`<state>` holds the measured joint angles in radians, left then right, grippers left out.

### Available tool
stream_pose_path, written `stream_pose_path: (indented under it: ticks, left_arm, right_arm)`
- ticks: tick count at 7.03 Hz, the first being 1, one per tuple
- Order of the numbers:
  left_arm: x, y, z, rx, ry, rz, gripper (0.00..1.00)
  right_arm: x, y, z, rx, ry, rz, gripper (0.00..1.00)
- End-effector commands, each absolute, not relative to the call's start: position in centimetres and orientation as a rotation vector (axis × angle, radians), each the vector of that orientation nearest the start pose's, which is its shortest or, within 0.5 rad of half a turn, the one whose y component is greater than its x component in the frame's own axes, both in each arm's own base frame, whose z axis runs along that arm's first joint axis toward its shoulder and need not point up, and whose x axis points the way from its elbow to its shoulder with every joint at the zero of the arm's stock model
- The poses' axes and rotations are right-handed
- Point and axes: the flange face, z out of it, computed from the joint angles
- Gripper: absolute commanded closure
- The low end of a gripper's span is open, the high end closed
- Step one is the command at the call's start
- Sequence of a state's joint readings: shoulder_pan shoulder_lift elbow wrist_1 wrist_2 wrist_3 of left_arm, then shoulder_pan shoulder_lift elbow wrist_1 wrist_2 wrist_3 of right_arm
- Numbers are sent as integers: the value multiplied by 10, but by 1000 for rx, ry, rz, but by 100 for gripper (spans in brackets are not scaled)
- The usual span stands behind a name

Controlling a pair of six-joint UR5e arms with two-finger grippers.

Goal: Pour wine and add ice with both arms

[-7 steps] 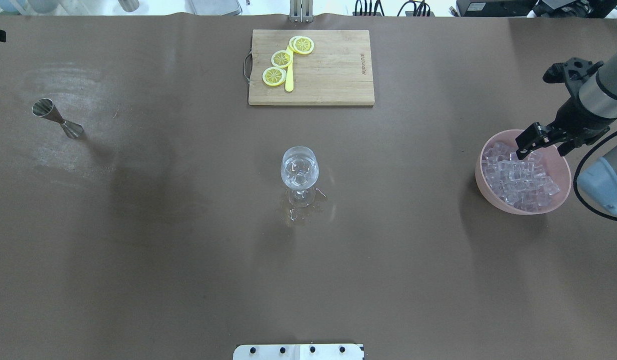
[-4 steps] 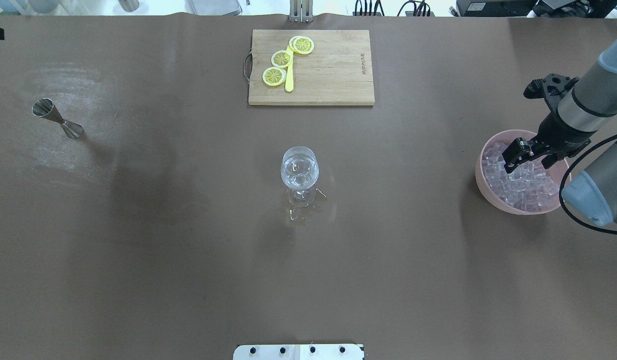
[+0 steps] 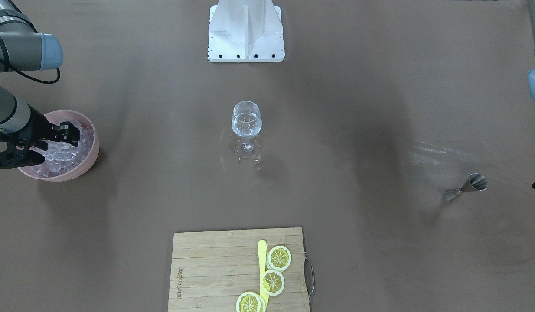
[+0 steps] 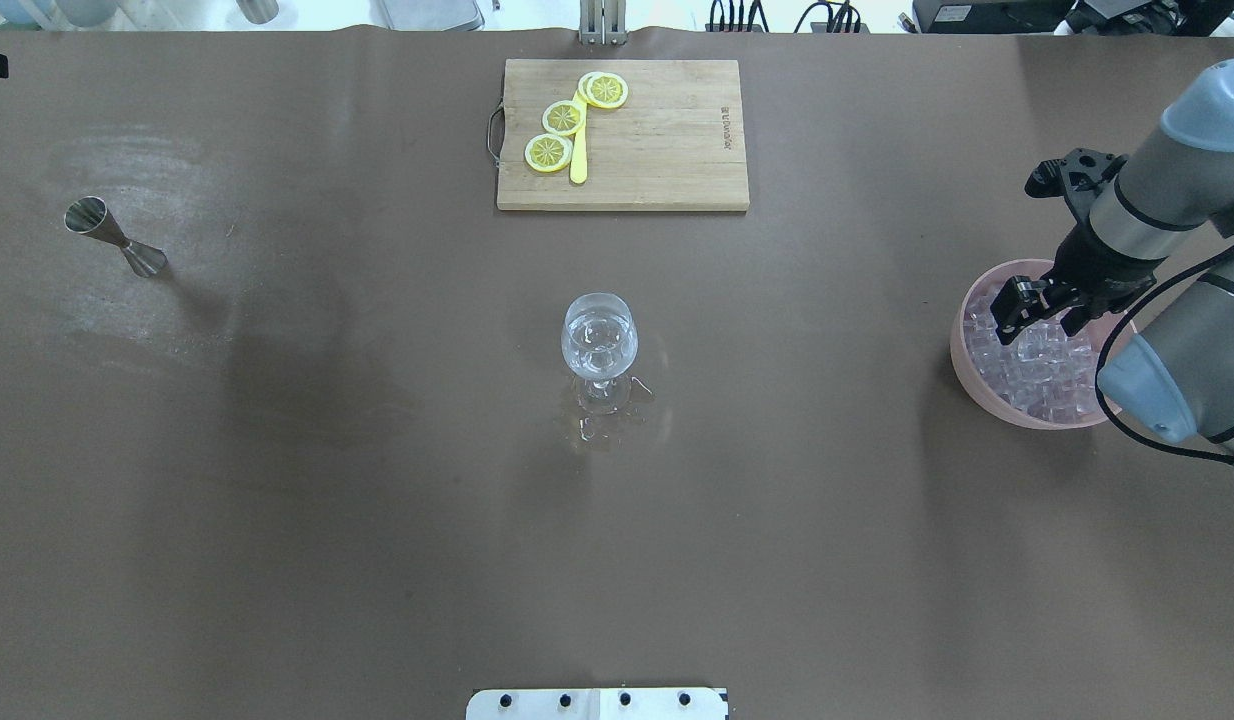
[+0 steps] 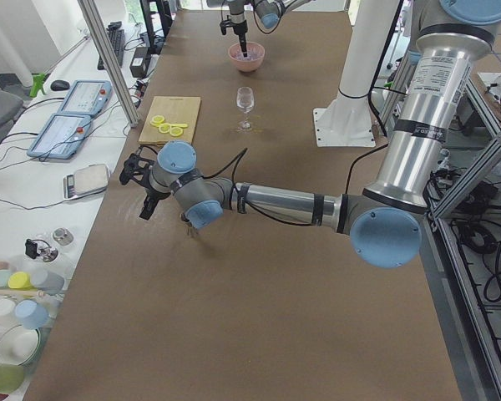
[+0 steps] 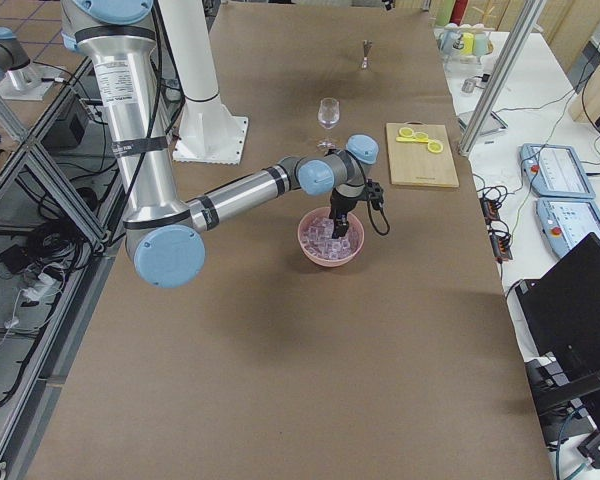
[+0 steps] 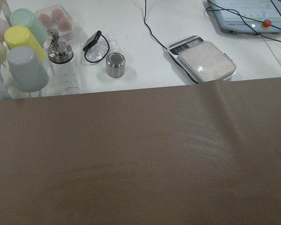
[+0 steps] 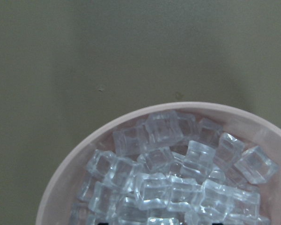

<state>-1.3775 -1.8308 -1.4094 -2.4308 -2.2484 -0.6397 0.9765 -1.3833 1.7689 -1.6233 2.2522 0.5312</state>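
Note:
The ice [image 4: 1039, 362] is a heap of clear cubes in a pink bowl [image 4: 962, 345] at the table's right; it fills the lower part of the right wrist view [image 8: 178, 173]. My right gripper [image 4: 1010, 306] hangs over the bowl's middle, just above the cubes, with its jaws apart and empty; it also shows in the front view [image 3: 71, 132]. A stemmed glass [image 4: 599, 338] stands upright mid-table with clear contents and clear bits around its foot. My left gripper [image 5: 147, 199] hovers near the table's left edge; it is open and empty.
A wooden cutting board [image 4: 667, 150] with lemon slices [image 4: 563, 118] and a yellow knife lies at the far middle. A steel jigger [image 4: 113, 238] stands upright at the left. The white stand base [image 3: 246, 32] sits at the robot's side. Cups and a scale [image 7: 206, 61] sit beyond the table's far edge.
My right gripper has moved left, from the bowl's right part to over its middle. The glass and the other objects have not moved.

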Motion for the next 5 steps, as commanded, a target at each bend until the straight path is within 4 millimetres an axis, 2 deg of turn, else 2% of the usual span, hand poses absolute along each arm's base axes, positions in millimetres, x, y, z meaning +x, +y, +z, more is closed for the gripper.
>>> stream_pose_path:
  ticks: [1,3,4,5]
  left_arm:
    - [50,-624,492,595,942,-71,2]
    - [50,-624,493,598,941,-71,1]
    - [50,-624,492,601,942,-70,1]
    - [50,-623,494,601,942,-70,1]
  right_arm:
    - [-256,-505,481,-103,-734,-168,56]
    - [-256,-503,483,-109,-735,-166,53]
    - [-255,-504,481,-104,-737,-169,48]
    - [-255,-503,480,-105,-739,-164,38]
